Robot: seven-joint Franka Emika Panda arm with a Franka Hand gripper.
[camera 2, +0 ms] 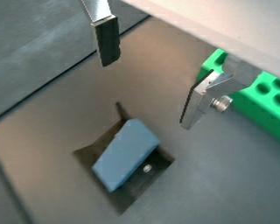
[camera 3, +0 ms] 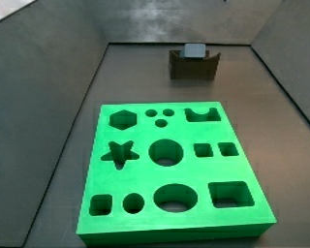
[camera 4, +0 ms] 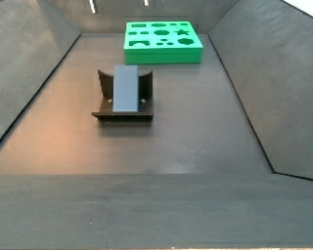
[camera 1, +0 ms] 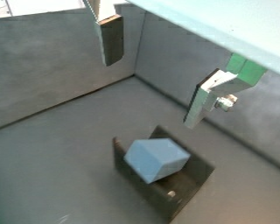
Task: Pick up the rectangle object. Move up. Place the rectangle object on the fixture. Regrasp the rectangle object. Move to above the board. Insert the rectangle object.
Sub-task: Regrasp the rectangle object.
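We find the gripper raised above the fixture, its fingers spread wide with nothing between them; both wrist views show bare grey floor in the gap. The gripper's fingertips just show at the top edge of a side view.

The rectangle object rests on the fixture, clear of the fingers. In a side view the rectangle object lies lengthwise in the fixture, tilted so that its far end sits higher. In a side view the rectangle object shows only its square end, seated in the notch of the fixture.

The board lies flat on the floor, well apart from the fixture. In a side view the board is at 1 o'clock of the fixture, towards the far end of the enclosure. A corner of the board shows in a wrist view beside one finger.
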